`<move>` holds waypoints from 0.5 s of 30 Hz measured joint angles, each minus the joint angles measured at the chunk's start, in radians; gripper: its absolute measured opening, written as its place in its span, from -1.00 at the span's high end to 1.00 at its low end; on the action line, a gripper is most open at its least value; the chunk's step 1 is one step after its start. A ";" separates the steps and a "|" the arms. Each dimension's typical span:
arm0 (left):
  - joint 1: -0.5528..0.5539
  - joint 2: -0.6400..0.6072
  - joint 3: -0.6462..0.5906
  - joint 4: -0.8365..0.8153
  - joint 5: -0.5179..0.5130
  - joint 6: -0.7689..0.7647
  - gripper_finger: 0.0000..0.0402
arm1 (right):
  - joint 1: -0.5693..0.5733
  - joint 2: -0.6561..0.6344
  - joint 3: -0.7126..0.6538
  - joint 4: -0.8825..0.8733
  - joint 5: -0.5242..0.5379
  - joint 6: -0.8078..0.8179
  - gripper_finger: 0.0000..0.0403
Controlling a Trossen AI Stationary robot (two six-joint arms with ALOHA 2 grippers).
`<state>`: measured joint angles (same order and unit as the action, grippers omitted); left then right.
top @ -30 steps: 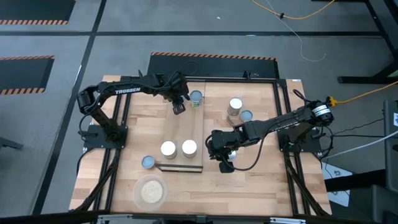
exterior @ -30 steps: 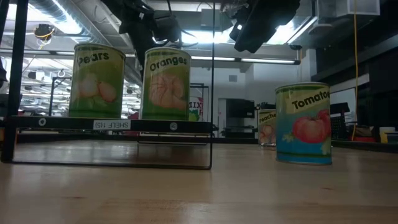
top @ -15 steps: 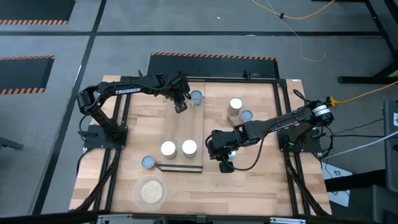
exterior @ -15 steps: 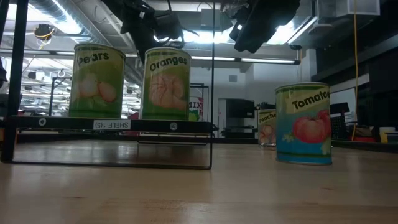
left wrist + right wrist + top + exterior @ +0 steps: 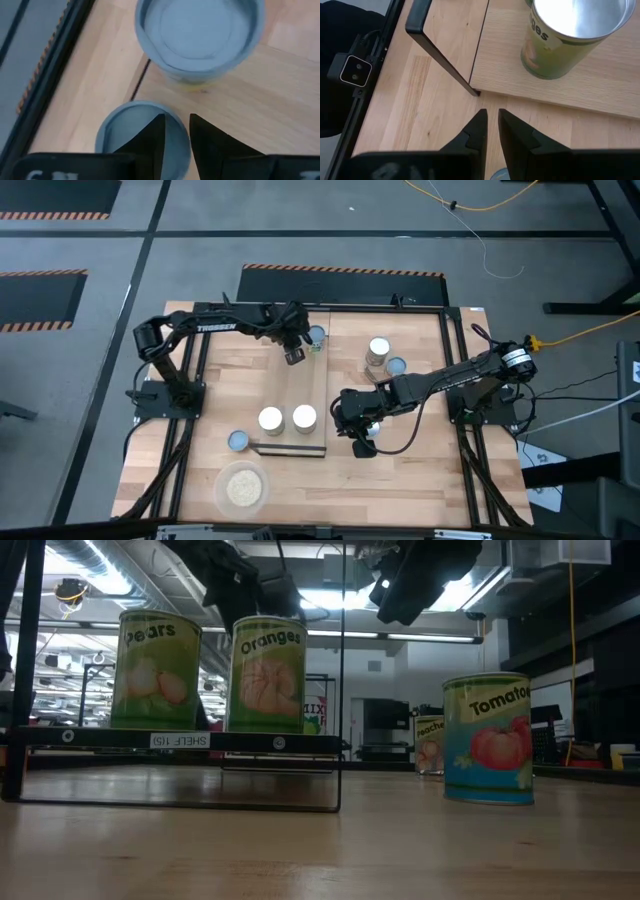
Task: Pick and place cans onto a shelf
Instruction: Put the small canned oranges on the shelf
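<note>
Two cream-topped cans, Pears [image 5: 270, 419] and Oranges [image 5: 304, 418], stand upright on the pale wood shelf [image 5: 305, 380]. A blue-grey-topped can [image 5: 316, 335] stands at the shelf's far end. My left gripper [image 5: 292, 354] is just left of it, its fingers nearly shut with a narrow gap. In the left wrist view the gripper [image 5: 176, 131] is over a second blue-grey can top [image 5: 125, 132], with the first can [image 5: 200, 35] beyond. My right gripper [image 5: 362, 444] is nearly shut and empty by the shelf's near right corner.
A cream-topped can [image 5: 378, 350] and a blue-topped can [image 5: 396, 366] stand right of the shelf, and another blue-topped can [image 5: 240, 440] stands left of its near end. A dish of beige grains [image 5: 242, 488] sits at the near left. A small multicoloured patch of label shows on the far can.
My left arm has gone a little toward the table's right edge, bringing its gripper closer to the blue-grey-topped can at the shelf's far end. No can has moved.
</note>
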<state>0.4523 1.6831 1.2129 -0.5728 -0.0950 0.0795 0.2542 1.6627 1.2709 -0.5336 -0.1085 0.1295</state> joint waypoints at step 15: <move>0.001 0.001 0.000 -0.026 -0.006 0.011 0.86 | 0.000 0.000 0.000 0.000 0.000 0.000 0.74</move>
<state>0.4530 1.6839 1.2130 -0.5991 -0.1006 0.0906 0.2543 1.6627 1.2709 -0.5339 -0.1085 0.1295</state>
